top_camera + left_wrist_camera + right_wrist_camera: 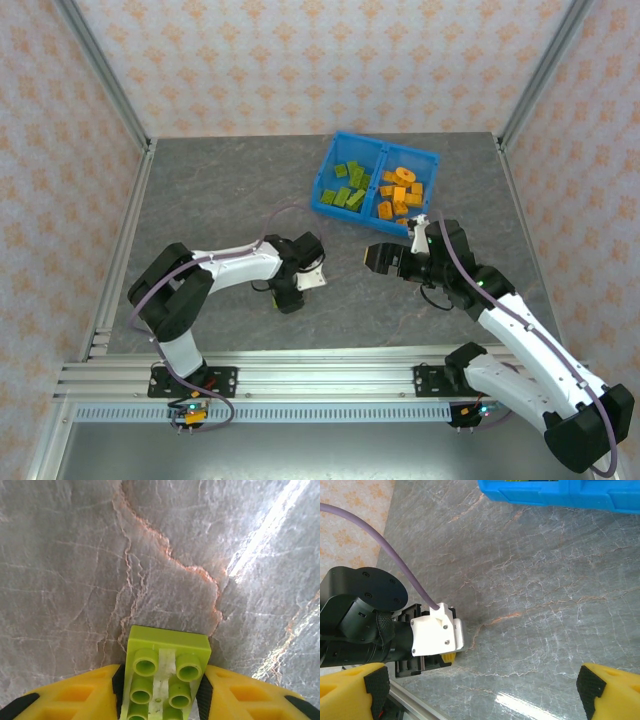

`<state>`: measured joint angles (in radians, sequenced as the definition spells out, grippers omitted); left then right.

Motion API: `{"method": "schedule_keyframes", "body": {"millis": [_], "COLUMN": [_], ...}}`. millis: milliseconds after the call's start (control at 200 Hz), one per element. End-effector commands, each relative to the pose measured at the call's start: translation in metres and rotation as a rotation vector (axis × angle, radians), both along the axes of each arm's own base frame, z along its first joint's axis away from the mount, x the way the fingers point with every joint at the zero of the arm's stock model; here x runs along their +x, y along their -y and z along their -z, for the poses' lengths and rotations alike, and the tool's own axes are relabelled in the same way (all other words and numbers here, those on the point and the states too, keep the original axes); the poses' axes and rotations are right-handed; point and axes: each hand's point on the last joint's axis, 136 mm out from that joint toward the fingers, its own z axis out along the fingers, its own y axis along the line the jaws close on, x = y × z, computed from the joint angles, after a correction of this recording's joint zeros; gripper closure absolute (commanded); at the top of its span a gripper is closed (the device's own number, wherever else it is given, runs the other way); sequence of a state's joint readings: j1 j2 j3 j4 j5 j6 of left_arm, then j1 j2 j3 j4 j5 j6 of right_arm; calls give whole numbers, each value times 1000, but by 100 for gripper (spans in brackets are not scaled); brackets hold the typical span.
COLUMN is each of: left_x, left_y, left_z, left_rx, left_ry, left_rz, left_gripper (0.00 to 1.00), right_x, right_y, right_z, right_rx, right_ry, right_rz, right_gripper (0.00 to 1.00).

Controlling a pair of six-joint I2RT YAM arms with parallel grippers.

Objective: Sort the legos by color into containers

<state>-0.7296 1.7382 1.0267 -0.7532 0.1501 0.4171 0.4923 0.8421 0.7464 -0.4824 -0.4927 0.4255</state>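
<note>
Pinching a lime-green studded plastic brick [167, 652] by its long sides, the left gripper [162, 677] sits low on the grey marbled tabletop [75, 555] — well short of the translucent blue divided bin [345, 213], whose left compartment takes greens. The right gripper [480, 690] hangs wide open, clear of it.
</note>
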Motion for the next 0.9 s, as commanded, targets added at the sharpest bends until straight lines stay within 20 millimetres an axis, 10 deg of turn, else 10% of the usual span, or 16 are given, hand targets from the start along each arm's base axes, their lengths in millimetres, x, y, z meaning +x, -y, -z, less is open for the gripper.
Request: {"method": "schedule_keyframes", "body": {"millis": [0, 330, 571, 896], "left_x": [0, 55, 149, 235], "left_y": [-15, 24, 56, 102], "left_z": [2, -79, -164, -183], "left_rx": [58, -176, -381, -518], "left_ry": [4, 294, 538, 529], "left_rz": [-12, -101, -270, -377], "left_gripper": [58, 58, 54, 50], "right_x": [3, 3, 5, -4], "right_y": [3, 4, 6, 17], "right_z": [-15, -18, -22, -27], "right_rx": [-4, -9, -7, -3], "right_ry": [40, 48, 61, 75], "right_rz": [14, 18, 33, 71], "right_gripper": [3, 3, 3, 3]}}
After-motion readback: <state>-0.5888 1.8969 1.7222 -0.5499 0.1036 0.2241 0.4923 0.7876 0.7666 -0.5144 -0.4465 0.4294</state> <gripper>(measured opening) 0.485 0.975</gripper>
